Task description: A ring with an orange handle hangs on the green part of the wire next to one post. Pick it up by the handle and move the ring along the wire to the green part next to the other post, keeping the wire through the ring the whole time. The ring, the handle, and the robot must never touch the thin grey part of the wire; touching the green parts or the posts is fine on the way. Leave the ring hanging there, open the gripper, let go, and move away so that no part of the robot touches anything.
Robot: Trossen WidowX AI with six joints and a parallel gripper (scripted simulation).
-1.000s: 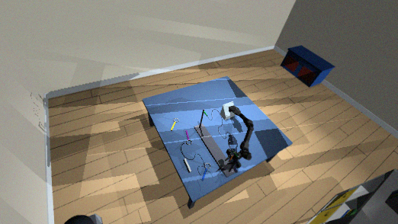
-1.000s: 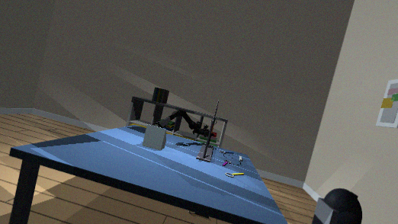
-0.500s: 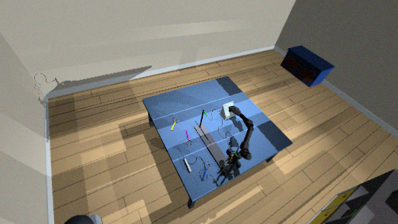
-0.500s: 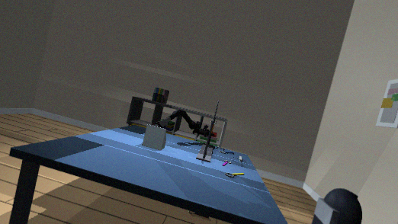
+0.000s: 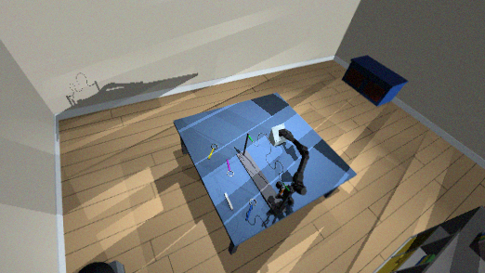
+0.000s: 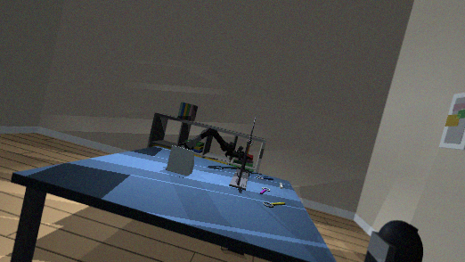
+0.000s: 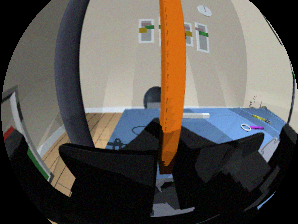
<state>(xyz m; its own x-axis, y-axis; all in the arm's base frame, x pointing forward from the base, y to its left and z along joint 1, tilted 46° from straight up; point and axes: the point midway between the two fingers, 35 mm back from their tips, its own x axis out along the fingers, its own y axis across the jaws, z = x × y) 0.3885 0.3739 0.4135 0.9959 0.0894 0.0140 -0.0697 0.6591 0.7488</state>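
Because the long, flat-sided orange handle (image 7: 173,75) (image 5: 281,190) looks light and stiff, the black parallel-jaw gripper (image 7: 160,121) (image 5: 282,189), clamped on its lower end beside one post, should probably grip firmly against twisting.

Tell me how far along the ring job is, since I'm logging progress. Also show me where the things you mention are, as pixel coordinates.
Nothing looks finished beyond the grasp: the gripper (image 7: 160,121) is shut on the orange handle (image 7: 172,75) (image 5: 281,190), near one post. Left: carrying the ring to the far green part (image 5: 250,138), releasing, withdrawing.
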